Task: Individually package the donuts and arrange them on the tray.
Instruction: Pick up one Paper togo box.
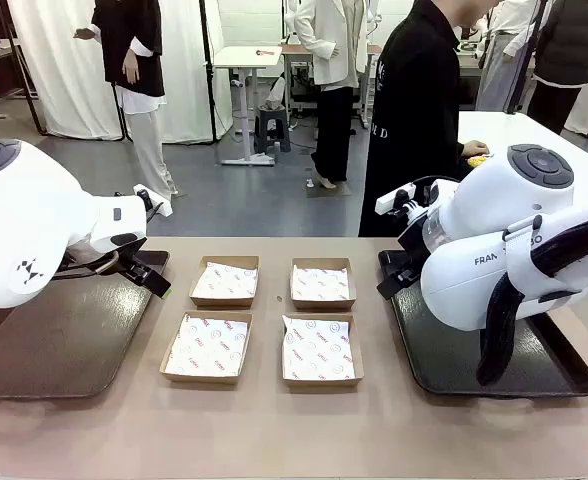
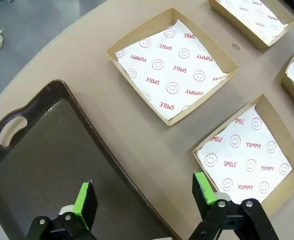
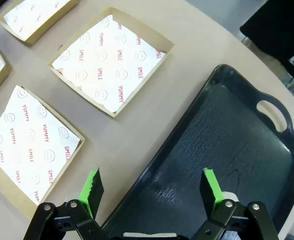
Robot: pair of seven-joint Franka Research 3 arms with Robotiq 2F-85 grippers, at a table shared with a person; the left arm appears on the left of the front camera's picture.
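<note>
Hovering the left end effector (image 2: 143, 192) and right end effector (image 3: 152, 184) spread and empty over the tray edges (image 2: 47, 165), I leave the 4 lined boxes (image 1: 224, 282) free for what looks like a yellow donut (image 1: 479, 160) at 1 o'clock by the person's hand (image 1: 471, 150).

The table (image 1: 274, 430) carries four cardboard boxes (image 1: 225, 281) (image 1: 322, 284) (image 1: 207, 347) (image 1: 321, 350), each lined with printed paper, and two dark trays (image 1: 64, 340) (image 1: 444, 362). The robot has two hands, the left hand (image 2: 144, 192) and the right hand (image 3: 152, 186).

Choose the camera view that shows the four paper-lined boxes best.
Front view: all four paper-lined boxes lie whole, two by two. The left wrist view cuts two off at its edges; the right wrist view cuts three.
</note>
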